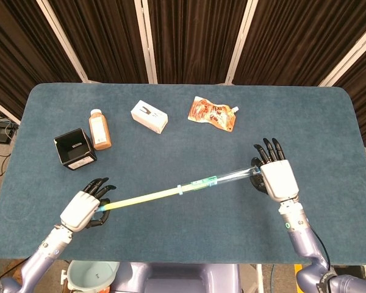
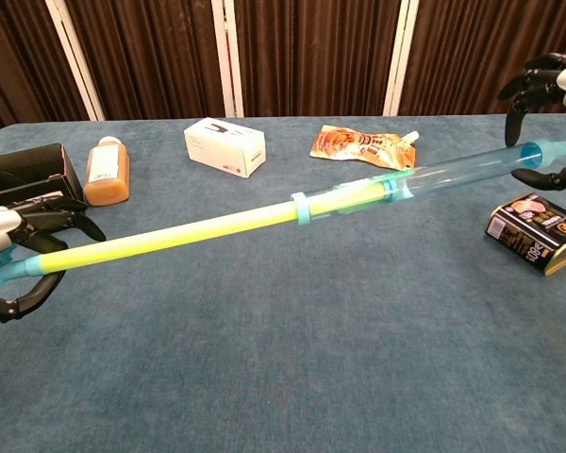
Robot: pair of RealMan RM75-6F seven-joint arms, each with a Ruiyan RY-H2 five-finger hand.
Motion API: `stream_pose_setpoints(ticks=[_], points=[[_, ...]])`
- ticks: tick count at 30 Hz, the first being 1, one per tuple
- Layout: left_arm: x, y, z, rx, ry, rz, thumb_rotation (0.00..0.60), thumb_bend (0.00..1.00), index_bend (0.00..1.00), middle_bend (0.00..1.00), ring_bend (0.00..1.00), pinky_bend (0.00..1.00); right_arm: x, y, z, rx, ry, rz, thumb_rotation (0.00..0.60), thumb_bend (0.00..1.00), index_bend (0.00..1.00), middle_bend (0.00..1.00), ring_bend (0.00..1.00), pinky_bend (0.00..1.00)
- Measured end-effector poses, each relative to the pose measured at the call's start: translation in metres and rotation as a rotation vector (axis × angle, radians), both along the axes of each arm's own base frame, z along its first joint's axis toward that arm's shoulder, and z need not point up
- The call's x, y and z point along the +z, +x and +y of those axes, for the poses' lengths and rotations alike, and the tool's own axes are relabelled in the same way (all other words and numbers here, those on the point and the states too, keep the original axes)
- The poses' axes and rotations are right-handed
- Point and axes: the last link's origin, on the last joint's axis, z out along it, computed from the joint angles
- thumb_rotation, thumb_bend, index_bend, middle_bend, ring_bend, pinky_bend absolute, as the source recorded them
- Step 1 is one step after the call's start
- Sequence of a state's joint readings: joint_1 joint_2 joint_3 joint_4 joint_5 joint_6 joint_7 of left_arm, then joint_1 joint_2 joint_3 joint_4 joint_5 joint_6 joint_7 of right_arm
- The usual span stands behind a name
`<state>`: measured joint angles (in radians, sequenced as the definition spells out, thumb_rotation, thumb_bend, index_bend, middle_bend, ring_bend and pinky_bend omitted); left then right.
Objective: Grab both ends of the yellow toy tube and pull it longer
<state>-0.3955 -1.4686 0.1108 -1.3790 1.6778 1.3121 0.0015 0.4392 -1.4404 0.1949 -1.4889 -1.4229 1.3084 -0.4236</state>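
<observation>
Blue-carpeted table [image 1: 189,146] before dark curtained panels [image 1: 189,36]; above it the yellow toy tube [image 2: 198,229] hangs well extended, left hand [image 1: 80,210] wrapping one end, right hand [image 1: 277,179] pinching the clear blue end with other fingers spread — pull looks largely done, little travel left.
</observation>
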Motion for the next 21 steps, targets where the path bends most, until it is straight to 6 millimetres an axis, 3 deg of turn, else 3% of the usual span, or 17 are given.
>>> stream_pose_setpoints(ticks=[21], points=[[0.009, -0.002, -0.016, -0.035, -0.017, 0.02, 0.6, 0.74, 0.73, 0.2, 0.06, 0.11, 0.016, -0.013, -0.025, -0.056, -0.053, 0.024, 0.6, 0.53, 0.89, 0.2, 0.0, 0.0]])
